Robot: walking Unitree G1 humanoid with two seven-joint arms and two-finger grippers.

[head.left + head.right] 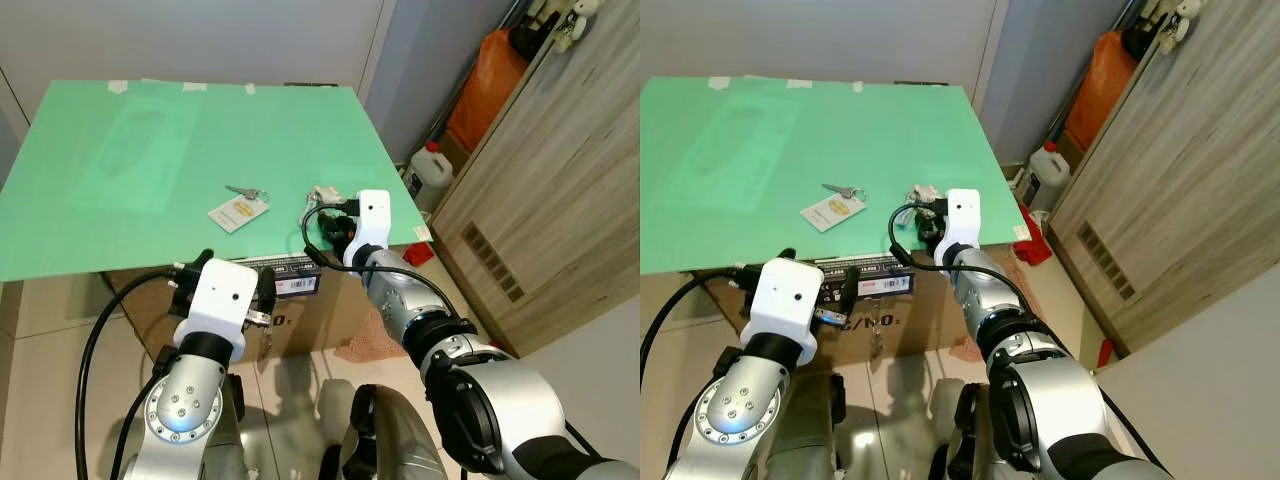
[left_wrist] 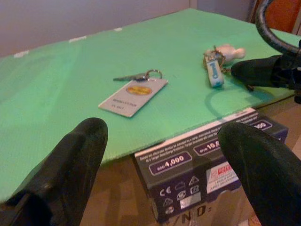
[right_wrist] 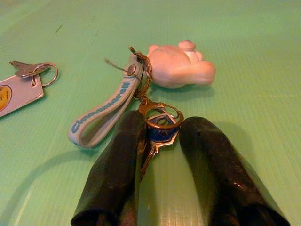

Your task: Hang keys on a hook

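Two key sets lie on the green table (image 1: 140, 140). One has a white tag (image 1: 238, 211) and a silver key (image 2: 136, 76). The other has a white figurine (image 3: 176, 66), a blue-lettered strap (image 3: 101, 115) and a blue-headed key (image 3: 160, 133) on a brass ring. My right gripper (image 3: 160, 129) rests low on the table near its right front corner, its two black fingers pinched on either side of that blue-headed key. My left gripper (image 2: 164, 136) hangs open just off the table's front edge, facing the tagged keys from a distance. No hook can be made out.
A dark printed box (image 2: 202, 174) sits on a cardboard box under the table's front edge, just ahead of my left gripper. A wooden cabinet (image 1: 560, 180) stands to the right, with a white jug (image 1: 430, 168) and an orange bag (image 1: 490, 85) on the floor behind.
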